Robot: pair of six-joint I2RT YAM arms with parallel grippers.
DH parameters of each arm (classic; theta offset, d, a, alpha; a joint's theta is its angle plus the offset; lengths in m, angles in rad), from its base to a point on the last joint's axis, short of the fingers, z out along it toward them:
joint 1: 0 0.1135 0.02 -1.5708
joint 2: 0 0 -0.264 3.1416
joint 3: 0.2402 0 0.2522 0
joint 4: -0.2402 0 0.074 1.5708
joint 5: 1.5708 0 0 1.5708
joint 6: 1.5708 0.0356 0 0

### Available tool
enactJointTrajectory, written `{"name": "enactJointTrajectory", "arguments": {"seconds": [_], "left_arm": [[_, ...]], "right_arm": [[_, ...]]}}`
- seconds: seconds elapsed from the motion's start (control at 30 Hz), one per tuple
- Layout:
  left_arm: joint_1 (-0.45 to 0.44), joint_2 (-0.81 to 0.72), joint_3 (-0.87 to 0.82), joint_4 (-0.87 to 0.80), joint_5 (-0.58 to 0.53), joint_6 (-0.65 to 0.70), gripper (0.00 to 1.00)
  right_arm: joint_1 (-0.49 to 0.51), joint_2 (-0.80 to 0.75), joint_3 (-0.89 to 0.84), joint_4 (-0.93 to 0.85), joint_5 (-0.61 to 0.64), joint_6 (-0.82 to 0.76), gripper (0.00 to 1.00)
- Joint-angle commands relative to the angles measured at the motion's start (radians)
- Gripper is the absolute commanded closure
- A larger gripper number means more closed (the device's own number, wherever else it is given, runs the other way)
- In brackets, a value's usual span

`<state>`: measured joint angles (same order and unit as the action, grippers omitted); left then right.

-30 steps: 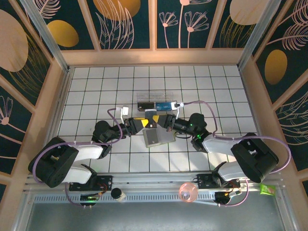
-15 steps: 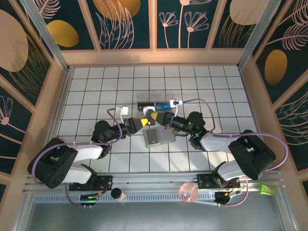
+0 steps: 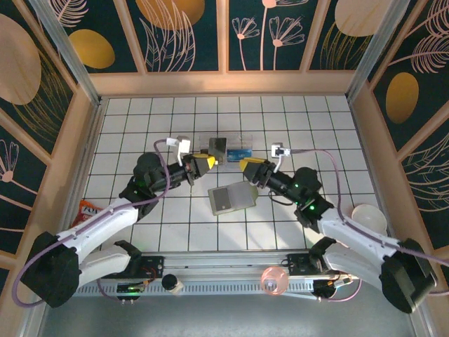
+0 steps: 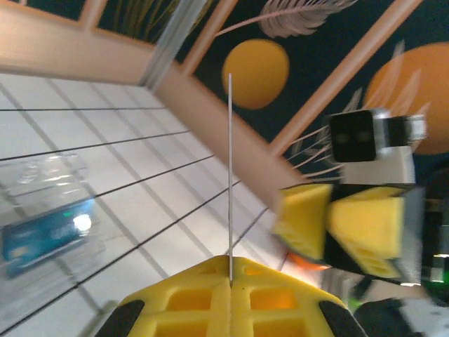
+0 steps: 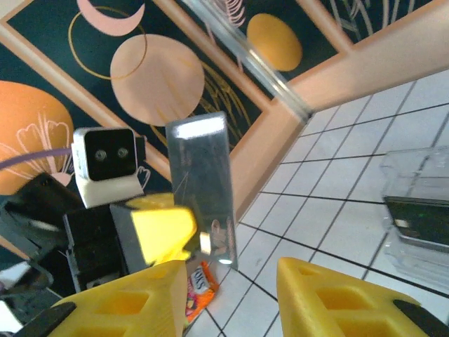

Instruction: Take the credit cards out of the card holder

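A clear plastic box (image 3: 231, 142) sits toward the middle-back of the worktop (image 3: 133, 119), with a blue item (image 3: 240, 153) and something dark inside it; I cannot tell what either is. The card holder (image 3: 231, 197) lies flat on the tiles on the near side of the box, between the two arms and free of both. The left gripper (image 3: 205, 162) has its jaws clamped on a grey credit card (image 3: 218, 147), held up in front of the box. The right gripper (image 3: 250, 167) is near it, by the holder's far right corner in the top view, with its jaws apart and nothing between them. The left wrist view gives the card edge-on, a thin straight line rising from the closed yellow fingers (image 4: 266, 302). The right wrist view shows the card's broad glossy face and an orange snack packet (image 5: 198, 286) on the tiles beyond. The worktop is white tile with dark grid lines, fenced by wood-framed walls (image 3: 189, 28) painted dark teal with orange discs and pale leaf outlines.
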<state>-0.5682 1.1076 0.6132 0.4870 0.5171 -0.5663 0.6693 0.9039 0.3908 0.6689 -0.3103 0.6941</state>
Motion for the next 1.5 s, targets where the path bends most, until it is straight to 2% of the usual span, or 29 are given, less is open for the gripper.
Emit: {"name": "enactJointTrajectory", "arguments": {"seconds": [0.0,0.1,0.3,0.5,0.67,0.93,1.47], "left_arm": [[0.001,0.058,0.153,-0.371,-0.104,0.28,1.0],[0.001,0.135,0.266,-0.539,-0.173,0.525,1.0],[0.002,0.274,0.41,-0.76,-0.214,0.985,1.0],[0.005,0.386,0.553,-0.925,-0.242,1.234,1.0],[0.011,0.489,0.62,-1.009,-0.313,1.366,1.0],[0.045,0.634,0.772,-1.1,-0.331,1.488,1.0],[0.077,0.699,0.836,-1.122,-0.305,1.61,1.0]], "right_arm": [[-0.012,-0.069,-0.063,-0.148,0.089,-0.036,0.61],[-0.024,-0.105,-0.1,-0.155,0.093,-0.02,0.62],[-0.053,-0.13,-0.141,-0.143,0.057,0.002,0.62],[-0.071,-0.132,-0.155,-0.155,0.037,0.013,0.61],[-0.077,-0.134,-0.168,-0.166,0.039,0.022,0.61],[-0.105,-0.104,-0.145,-0.21,0.04,0.014,0.61],[-0.165,0.009,-0.113,-0.198,0.023,0.028,0.61]]}}
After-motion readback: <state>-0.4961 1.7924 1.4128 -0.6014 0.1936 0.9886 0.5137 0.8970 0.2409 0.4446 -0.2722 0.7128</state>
